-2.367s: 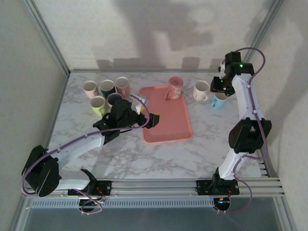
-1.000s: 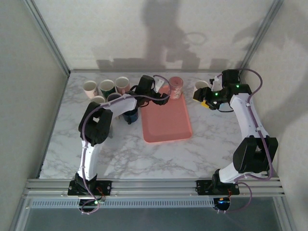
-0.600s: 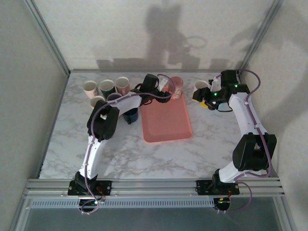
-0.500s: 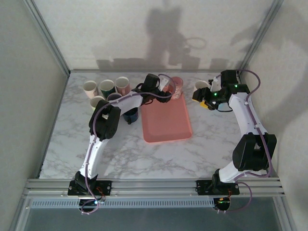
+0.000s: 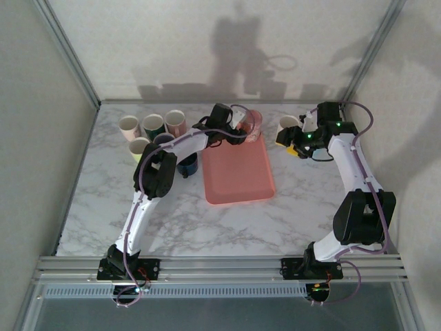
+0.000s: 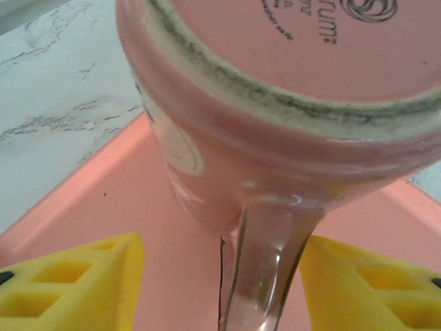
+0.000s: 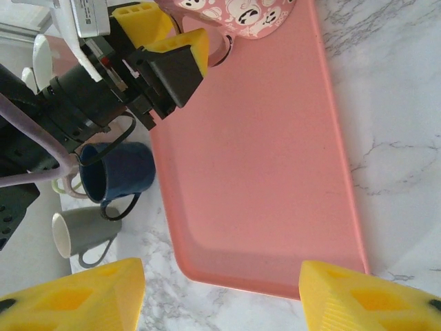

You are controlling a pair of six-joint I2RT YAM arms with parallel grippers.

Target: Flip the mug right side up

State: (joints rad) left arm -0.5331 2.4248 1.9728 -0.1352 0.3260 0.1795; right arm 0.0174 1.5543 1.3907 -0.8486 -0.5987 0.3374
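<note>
Top external view: left of the pink tray (image 5: 241,181), a cluster of spare mugs (image 5: 153,129) stands on the counter (image 5: 207,227). At the tray's far end, the left gripper (image 5: 239,132) sits just beside the upside-down pink mug (image 5: 253,124). In the left wrist view its yellow fingers (image 6: 76,283) straddle the handle (image 6: 265,276), partly parted and not clamped. Right of the tray, the right gripper (image 5: 296,143) hovers partly open, holding nothing.

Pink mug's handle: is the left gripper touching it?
Cannot tell. Left wrist view: the left gripper straddles the handle; one finger stands clear, the other's tip meets the handle's edge, contact unclear.
</note>
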